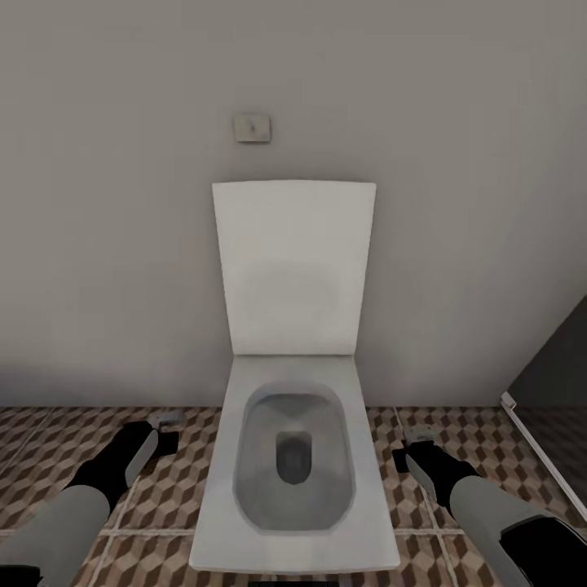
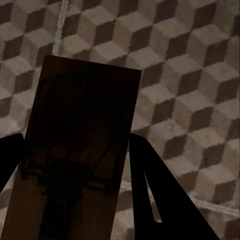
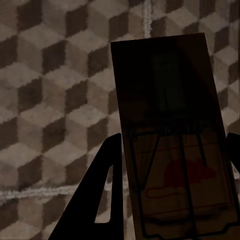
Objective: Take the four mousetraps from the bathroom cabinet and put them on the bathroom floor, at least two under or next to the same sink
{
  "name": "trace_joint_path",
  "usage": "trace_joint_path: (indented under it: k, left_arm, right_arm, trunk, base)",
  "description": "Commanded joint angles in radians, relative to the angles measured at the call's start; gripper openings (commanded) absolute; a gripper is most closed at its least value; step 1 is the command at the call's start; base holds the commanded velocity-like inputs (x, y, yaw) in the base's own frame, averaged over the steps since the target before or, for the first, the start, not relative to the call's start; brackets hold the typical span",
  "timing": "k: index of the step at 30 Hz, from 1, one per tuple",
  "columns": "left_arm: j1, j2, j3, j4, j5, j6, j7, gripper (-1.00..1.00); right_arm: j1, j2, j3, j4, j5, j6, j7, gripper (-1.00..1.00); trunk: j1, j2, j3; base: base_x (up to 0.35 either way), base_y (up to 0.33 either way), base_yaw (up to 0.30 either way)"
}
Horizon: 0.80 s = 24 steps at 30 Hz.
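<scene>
Brown mousetraps (image 2: 82, 145) (image 3: 172, 145) lengthwise between fingers (image 2: 165, 200)

- The toilet (image 1: 293, 481) is white, with a grey bowl inside.
- The wall (image 1: 106, 244) is plain pale grey.
- The bathroom floor (image 1: 163, 497) has brown, beige and white cubes, with pale lines between tiles.
- The left mousetrap (image 2: 82, 145) is dark brown.
- The right mousetrap (image 3: 172, 145) is dark brown, with a red mouse picture.
- Both arms are black and grey.
</scene>
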Motion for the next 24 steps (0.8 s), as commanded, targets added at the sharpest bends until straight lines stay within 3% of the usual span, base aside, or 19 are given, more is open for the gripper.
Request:
trace_joint_path:
  k: [1, 3, 9, 12, 24]
  left_arm:
    - [-0.001, 0.0, -0.009, 0.019, 0.005, -0.007, 0.009, -1.0]
    - [-0.001, -0.005, -0.009, 0.037, 0.004, -0.03, 0.009, -1.0]
    - [0.0, -0.015, -0.01, 0.104, 0.008, -0.188, 0.009, -1.0]
    - [-0.001, -0.024, -0.011, 0.124, 0.008, -0.223, 0.008, -1.0]
    - [0.0, -0.047, -0.011, 0.087, 0.007, -0.247, -0.005, -1.0]
  right_arm:
    - [0.0, -0.001, 0.008, 0.0, -0.013, -0.006, -0.006, -1.0]
    - [0.0, -0.001, 0.007, 0.002, -0.013, -0.015, -0.008, -1.0]
    - [0.0, -0.002, 0.007, 0.007, -0.017, -0.061, -0.011, -1.0]
    - [0.0, -0.003, 0.007, 0.01, -0.019, -0.087, -0.012, -1.0]
    - [0.001, -0.003, 0.008, 0.011, -0.02, -0.091, -0.013, -1.0]
  trunk:
    - [0.0, 0.0, -0.001]
    - [0.0, 0.0, -0.001]
    - [0.0, 0.0, -0.001]
    - [0.0, 0.0, -0.001]
    - [0.0, 0.0, -0.001]
  base:
    - [0.0, 0.0, 0.0]
    - [0.0, 0.0, 0.0]
    - [0.0, 0.0, 0.0]
    - [0.0, 0.0, 0.0]
    - [0.0, 0.0, 0.0]
